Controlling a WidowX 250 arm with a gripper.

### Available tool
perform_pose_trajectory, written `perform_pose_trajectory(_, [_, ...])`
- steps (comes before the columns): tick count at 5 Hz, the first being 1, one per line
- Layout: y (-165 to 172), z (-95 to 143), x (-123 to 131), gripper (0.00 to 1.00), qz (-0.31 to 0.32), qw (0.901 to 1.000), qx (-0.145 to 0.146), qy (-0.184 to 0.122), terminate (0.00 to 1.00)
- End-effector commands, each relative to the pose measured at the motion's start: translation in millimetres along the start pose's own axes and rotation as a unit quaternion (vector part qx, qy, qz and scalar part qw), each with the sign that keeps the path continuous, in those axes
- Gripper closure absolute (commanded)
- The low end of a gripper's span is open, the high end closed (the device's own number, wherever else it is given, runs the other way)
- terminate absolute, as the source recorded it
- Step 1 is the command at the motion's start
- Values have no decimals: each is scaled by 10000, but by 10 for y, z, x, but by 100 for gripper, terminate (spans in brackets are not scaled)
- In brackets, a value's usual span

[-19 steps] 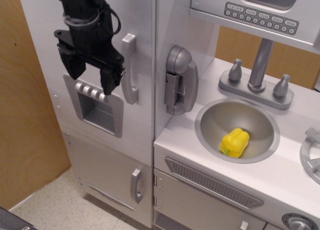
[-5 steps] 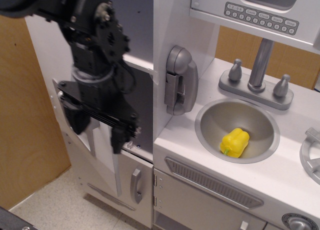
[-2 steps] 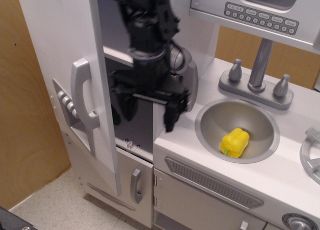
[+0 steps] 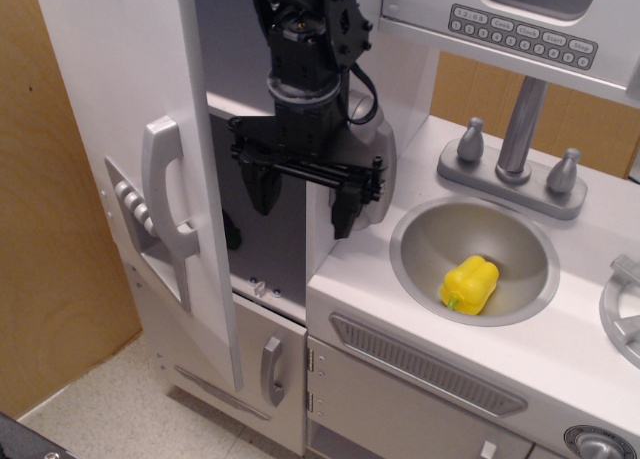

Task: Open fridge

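- Gripper (image 4: pixel 305 193): I read my black gripper as hanging fingers-down in front of the opened fridge cavity; the two fingers stand well apart with nothing between them, so the jaws are released; one finger (image 4: pixel 263 191) sits before the dark interior, the other (image 4: pixel 345 211) before the cabinet's front edge.
- Arm (image 4: pixel 308 39): I see it coming down from the top of the view, wrist nearly vertical, a black cable looping on its sink-facing side; the wrist body sits directly above the jaws.
- Fridge (image 4: pixel 115 99): its large door is swung out, to the side of the jaws away from the sink, apart from both fingers; I see its edge facing me.
- Long grey handle (image 4: pixel 166 204): on the door's outer face, level with the jaws, not touched.
- Dispenser buttons (image 4: pixel 131 204): just beyond the handle, farther from the jaws.
- White shelf (image 4: pixel 235 106): inside the cavity, above and behind the jaws.
- Lower door (image 4: pixel 255 354): below the jaws, closed, short handle upright.
- Toy phone (image 4: pixel 372 149): on the cabinet wall, partly hidden behind the gripper.
- Sink (image 4: pixel 425 229): beside and slightly below the jaws; a yellow pepper (image 4: pixel 470 284) lies in it.
- Faucet (image 4: pixel 520 129): beyond the sink, well apart from the jaws.
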State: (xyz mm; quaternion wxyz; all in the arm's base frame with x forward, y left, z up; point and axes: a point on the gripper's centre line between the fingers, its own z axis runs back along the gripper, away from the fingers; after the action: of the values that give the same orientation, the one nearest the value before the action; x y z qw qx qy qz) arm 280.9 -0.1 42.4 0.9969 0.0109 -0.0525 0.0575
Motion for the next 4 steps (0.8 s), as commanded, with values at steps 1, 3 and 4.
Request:
perform_pose_trajectory(1, [475,270,-90,0,53,9994,275,-218,0])
perform_pose_trajectory(3, [987,416,-486,0,-101,9994,297,-123,0])
perform_pose_trajectory(4, [1298,359,-645,0,-170,9987,455,-123,0])
